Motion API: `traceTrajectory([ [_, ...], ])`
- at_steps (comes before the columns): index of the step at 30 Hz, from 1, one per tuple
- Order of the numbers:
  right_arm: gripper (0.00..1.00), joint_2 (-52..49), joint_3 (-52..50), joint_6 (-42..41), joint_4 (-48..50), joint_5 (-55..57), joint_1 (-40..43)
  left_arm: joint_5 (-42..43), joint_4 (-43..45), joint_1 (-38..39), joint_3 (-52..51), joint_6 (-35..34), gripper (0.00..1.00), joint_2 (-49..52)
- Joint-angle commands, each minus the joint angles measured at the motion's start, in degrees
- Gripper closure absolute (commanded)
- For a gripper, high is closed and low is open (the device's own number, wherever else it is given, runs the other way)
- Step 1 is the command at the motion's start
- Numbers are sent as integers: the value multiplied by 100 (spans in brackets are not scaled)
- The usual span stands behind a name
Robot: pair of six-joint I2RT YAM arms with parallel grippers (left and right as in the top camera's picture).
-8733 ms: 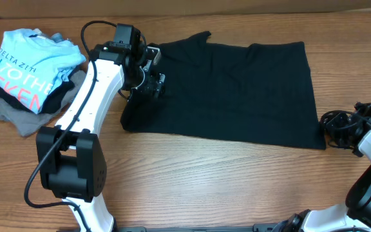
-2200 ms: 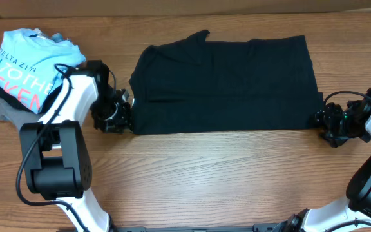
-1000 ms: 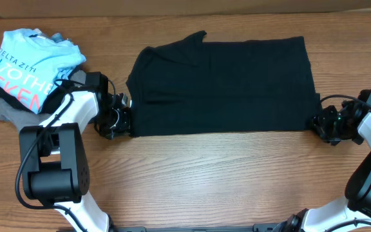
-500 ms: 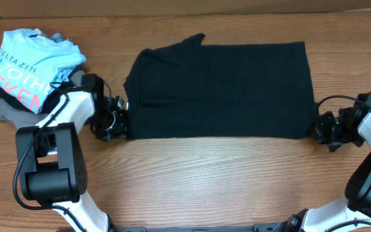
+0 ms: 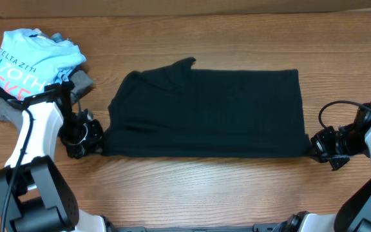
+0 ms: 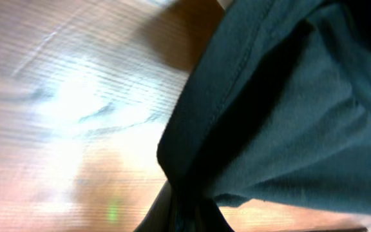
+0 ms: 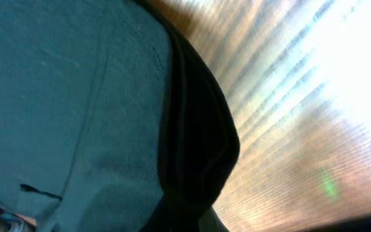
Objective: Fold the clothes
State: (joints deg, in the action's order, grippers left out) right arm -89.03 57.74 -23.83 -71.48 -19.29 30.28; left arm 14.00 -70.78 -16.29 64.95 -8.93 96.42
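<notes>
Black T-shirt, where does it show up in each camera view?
Overhead: black T-shirt spread across mid-table.
Left wrist: fills the right side, corner bunched at bottom centre.
Right wrist: fills the left side, corner bunched at bottom.
Shared landmark: the wooden table beside the shirt's edge.

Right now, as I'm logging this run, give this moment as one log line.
black T-shirt: spread on table | left hand: shut on its near-left corner | right hand: shut on its near-right corner
</notes>
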Motion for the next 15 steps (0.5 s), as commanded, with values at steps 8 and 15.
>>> traceTrajectory([
  [8,80,162,72,2,-144,688,11,-763,-282,-61,-35,-160,75,-162],
  [15,43,160,74,46,48,1045,11,-905,-350,-61,-33,-68,41,-164],
])
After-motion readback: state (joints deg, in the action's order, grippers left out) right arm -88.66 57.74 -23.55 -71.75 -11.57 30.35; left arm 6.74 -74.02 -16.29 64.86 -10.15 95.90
